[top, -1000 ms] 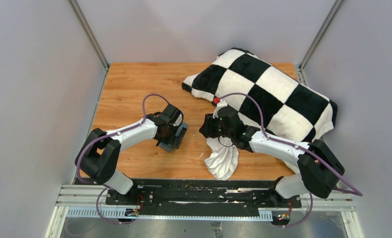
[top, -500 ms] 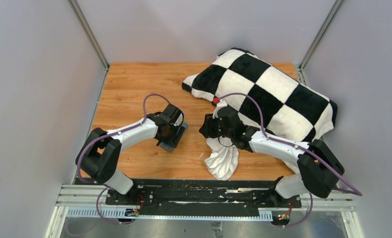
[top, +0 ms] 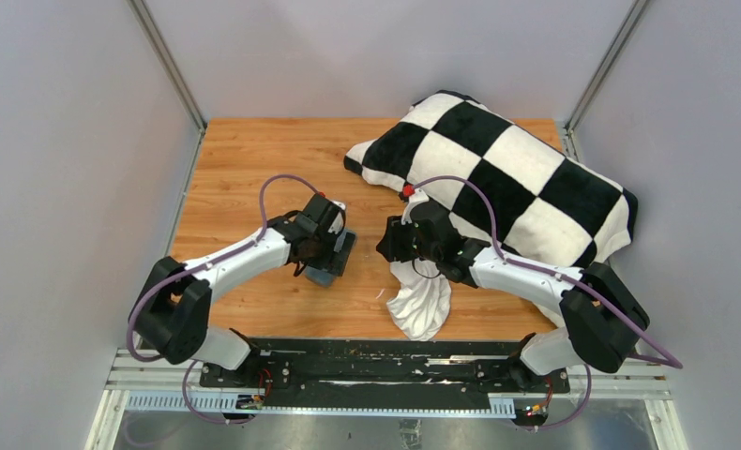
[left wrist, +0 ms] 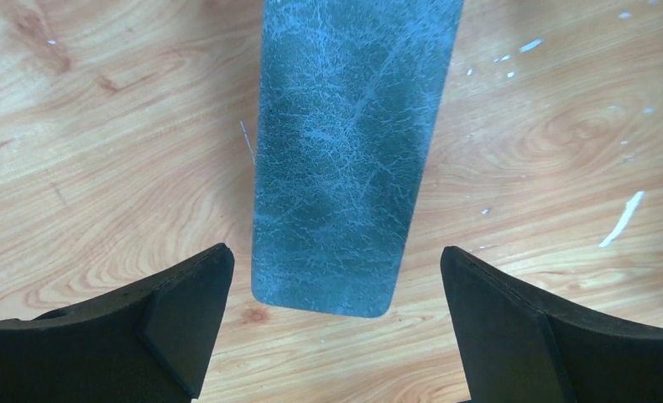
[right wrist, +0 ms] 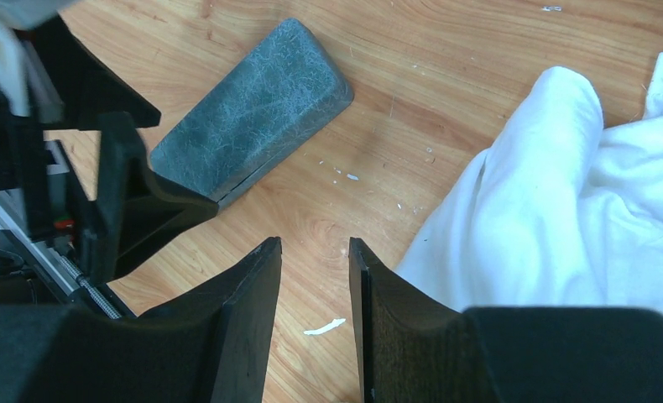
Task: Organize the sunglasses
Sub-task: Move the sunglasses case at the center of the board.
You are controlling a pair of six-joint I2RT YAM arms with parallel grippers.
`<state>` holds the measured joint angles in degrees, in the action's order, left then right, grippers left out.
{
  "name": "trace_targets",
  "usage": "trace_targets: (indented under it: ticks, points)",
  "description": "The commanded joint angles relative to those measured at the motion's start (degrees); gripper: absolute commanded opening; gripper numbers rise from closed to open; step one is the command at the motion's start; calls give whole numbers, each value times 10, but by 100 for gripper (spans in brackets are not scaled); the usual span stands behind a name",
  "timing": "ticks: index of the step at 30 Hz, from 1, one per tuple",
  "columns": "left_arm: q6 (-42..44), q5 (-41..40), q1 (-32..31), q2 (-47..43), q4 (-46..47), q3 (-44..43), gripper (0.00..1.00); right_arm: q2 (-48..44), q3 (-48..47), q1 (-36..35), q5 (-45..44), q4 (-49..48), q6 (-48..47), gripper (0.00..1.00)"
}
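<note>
- Left wrist view and the two others showed no sunglasses; their place could not be told.
- Grey-blue case (left wrist: 345, 159): shut, lying flat on the wooden table (top: 245, 159) (crackled texture on its lid).
- Left gripper (left wrist: 335, 269): fingers spread wide, straddling the case's near end without touching it, holding nothing.
- Right gripper (right wrist: 313, 252): fingers drawn partway together with a narrow gap, nothing between them, over bare wood between the case and the cloth.
- White cloth (right wrist: 563, 193): crumpled, just beside the right gripper.
- Black-and-white checkered cushion (top: 507, 178): at the table's far right, beyond the cloth.
</note>
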<state>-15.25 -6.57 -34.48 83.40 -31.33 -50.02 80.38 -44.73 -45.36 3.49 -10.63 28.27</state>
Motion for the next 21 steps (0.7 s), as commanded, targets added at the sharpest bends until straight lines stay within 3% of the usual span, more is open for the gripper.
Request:
trace_targets:
  ticks: [1,12,18,21]
  points:
    - [-10,-3,-6,-38,14,1,100,1,-11,6,-1,16,-1,41]
    - [-9,-18,-5,-17,42,0,100,-3,-13,6,-4,21,-3,40]
    - [9,-14,-6,36,55,-14,100,-2,-14,6,-4,22,-3,40]
    - [11,-18,-5,57,58,-24,93,-3,-12,6,-4,22,-3,40]
